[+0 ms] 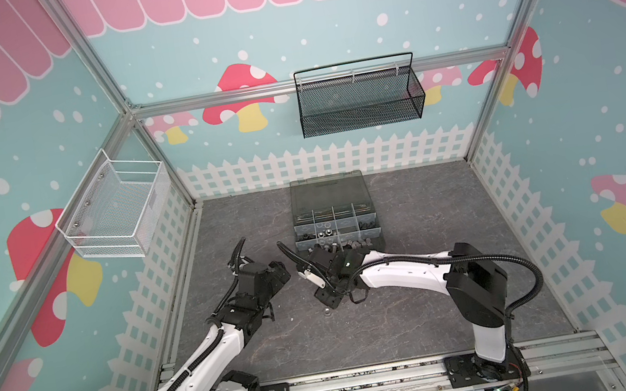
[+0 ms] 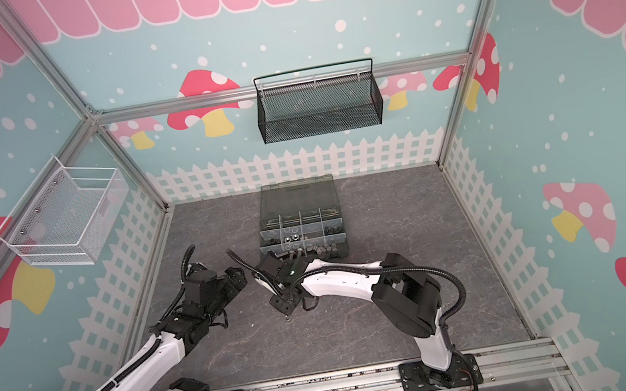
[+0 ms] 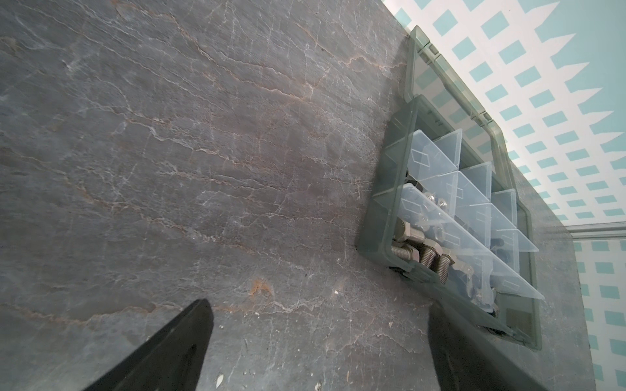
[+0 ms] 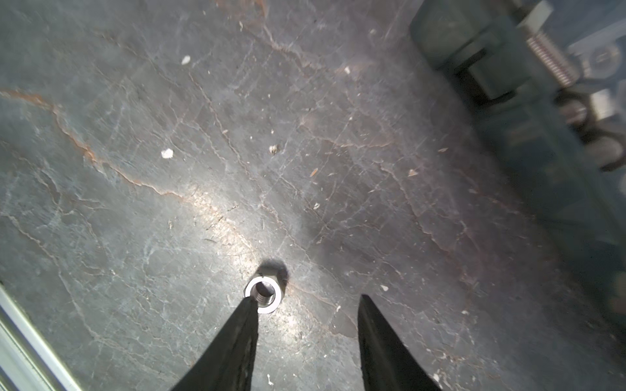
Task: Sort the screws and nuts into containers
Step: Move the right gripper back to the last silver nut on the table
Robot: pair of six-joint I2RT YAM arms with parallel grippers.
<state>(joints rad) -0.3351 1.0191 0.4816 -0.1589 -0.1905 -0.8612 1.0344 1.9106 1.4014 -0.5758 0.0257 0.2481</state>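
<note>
Our right gripper [image 4: 306,301] hangs half-open and empty just above the table [image 4: 135,169] — the silver nut [image 4: 265,294] lies flat, hole up, against one fingertip, not between the two. We judge a sideways shift comes first; the left gripper [image 3: 320,304], spread wide, sits farther off.

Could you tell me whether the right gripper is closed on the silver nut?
No: the right gripper has its jaws apart, and the silver nut lies on the table beside one fingertip.
</note>
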